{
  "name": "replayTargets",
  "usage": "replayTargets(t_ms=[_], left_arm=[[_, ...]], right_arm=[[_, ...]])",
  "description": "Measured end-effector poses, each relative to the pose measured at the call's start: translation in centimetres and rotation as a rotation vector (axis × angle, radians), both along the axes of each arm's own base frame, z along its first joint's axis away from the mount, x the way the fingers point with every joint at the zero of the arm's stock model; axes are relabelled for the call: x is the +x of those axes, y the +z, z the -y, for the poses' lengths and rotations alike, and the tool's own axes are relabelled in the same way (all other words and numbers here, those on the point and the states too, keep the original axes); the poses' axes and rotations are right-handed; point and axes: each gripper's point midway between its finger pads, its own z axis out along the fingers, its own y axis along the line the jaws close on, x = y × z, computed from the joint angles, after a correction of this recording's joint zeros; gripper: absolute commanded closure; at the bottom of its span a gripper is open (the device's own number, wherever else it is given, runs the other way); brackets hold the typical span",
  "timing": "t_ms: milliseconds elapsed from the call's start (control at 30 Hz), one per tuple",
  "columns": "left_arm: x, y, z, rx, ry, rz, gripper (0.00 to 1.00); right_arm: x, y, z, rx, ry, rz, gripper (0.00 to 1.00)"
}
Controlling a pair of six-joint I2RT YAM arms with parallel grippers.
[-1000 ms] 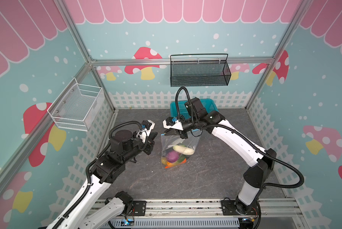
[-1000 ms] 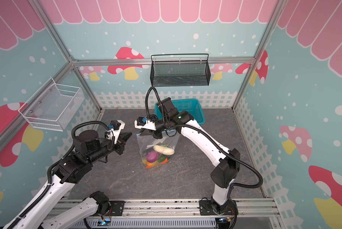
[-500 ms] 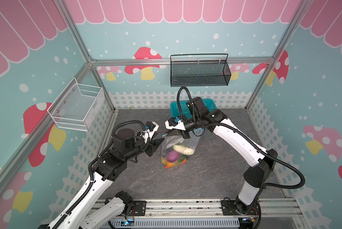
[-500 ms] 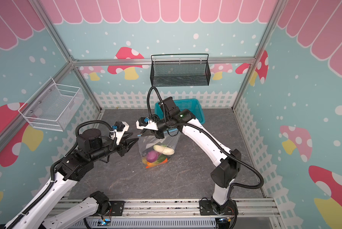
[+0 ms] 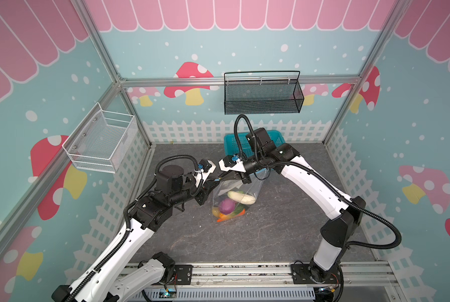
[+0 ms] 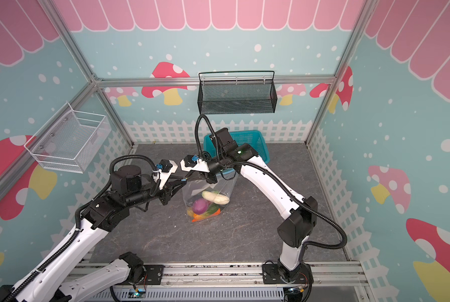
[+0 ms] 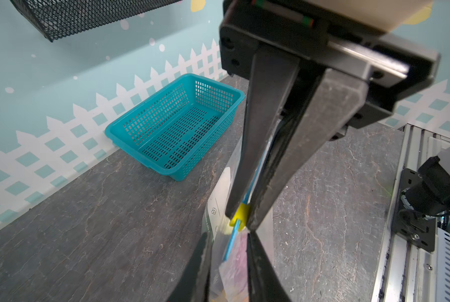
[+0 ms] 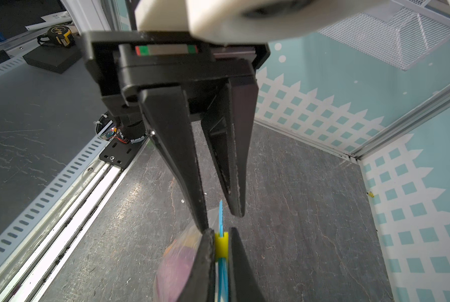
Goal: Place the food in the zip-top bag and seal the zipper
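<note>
The food [image 8: 178, 264] is a blur, clipped at the edge.

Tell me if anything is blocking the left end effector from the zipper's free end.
Nothing visible does. The blue free end of the zipper sits inside the open left end effector, with a gap on each side. The right end effector is clamped on the yellow slider right beside it, not in between.

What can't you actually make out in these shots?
- Most of the zipper: covered by the right hand in the left wrist view, under both hands in both top views.
- Lowest food in the bag: overlapping, too small in top views.
- Print on the label: too small, left wrist view.
- The left hand: cut off by that picture's edge.
</note>
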Motion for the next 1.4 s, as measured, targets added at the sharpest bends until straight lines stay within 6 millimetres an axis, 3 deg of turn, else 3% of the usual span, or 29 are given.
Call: replayTargets(t_ms=[167,267,867,1400], left_arm=[[-0.1,0.1,0.1,-0.006,-0.007,0.002,0.89],[-0.1,0.2,0.2,-0.01,-0.011,0.002,1.0],[-0.5,0.7,-0.9,-0.057,0.044,0.042,1.0],[0.0,0.8,-1.6,-0.055,0.095,0.063,1.0]], right_arm=[[0.1,0.0,0.1,0.003,-0.001,-0.003,1.0],[0.1,0.1,0.1,0.004,0.001,-0.003,1.0],[0.4,0.4,0.1,0.002,-0.021,-0.007,1.0],[2.9,-0.1,1.6,-0.027,-0.116,-0.008,0.98]])
